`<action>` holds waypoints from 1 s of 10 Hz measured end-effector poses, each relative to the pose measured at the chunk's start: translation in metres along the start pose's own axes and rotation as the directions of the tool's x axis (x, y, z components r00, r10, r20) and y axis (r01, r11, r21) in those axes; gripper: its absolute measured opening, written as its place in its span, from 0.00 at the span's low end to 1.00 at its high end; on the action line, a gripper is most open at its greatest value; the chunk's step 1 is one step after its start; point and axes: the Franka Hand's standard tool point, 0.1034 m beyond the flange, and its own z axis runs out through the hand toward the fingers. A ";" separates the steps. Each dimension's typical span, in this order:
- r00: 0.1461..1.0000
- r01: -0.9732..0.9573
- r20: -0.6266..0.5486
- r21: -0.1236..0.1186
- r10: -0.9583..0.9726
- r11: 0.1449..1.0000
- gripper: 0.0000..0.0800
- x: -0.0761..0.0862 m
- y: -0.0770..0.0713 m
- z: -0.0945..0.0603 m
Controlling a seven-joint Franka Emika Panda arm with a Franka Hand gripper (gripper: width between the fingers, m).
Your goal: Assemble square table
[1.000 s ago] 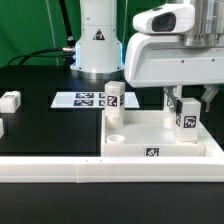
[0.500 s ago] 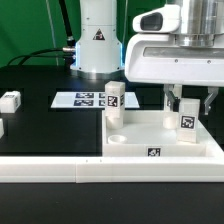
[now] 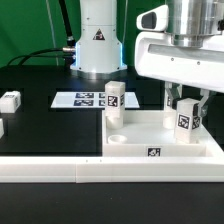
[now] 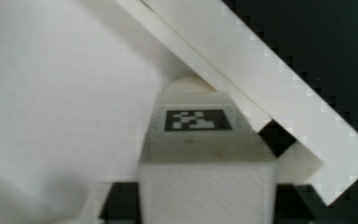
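The white square tabletop point(image 3: 140, 128) lies with its raised rim up at the exterior view's right, a tag on its front wall. One white leg block point(image 3: 114, 100) stands upright at its far left corner. My gripper point(image 3: 187, 108) is shut on a second tagged leg block point(image 3: 187, 122) and holds it upright at the tabletop's near right corner. In the wrist view the leg block point(image 4: 201, 150) sits between my black fingers point(image 4: 131, 196), with the tabletop point(image 4: 51, 100) and its rim point(image 4: 229, 60) below. Whether the leg is seated in its hole is hidden.
Two loose leg blocks point(image 3: 10, 100) point(image 3: 2, 128) lie at the exterior view's left. The marker board point(image 3: 80, 99) lies behind the tabletop by the robot base point(image 3: 97, 45). A long white border rail point(image 3: 90, 173) runs along the front. An open corner hole point(image 3: 118, 136) shows at the tabletop's near left.
My hand has turned about its upright axis above the held leg block. The leg block stays at the same corner. Nothing else has moved.
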 end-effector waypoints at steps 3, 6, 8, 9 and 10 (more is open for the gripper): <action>0.938 -0.346 -0.004 -0.002 0.346 0.938 0.36 0.000 0.001 0.000; 0.873 -0.487 0.002 -0.002 0.487 0.873 0.36 0.001 0.002 0.000; 0.882 -0.472 0.002 -0.002 0.472 0.882 0.48 0.000 0.002 0.000; 0.899 -0.438 0.002 -0.002 0.438 0.899 0.70 0.000 0.002 0.000; 0.915 -0.403 0.003 -0.002 0.403 0.915 0.70 -0.001 0.001 0.000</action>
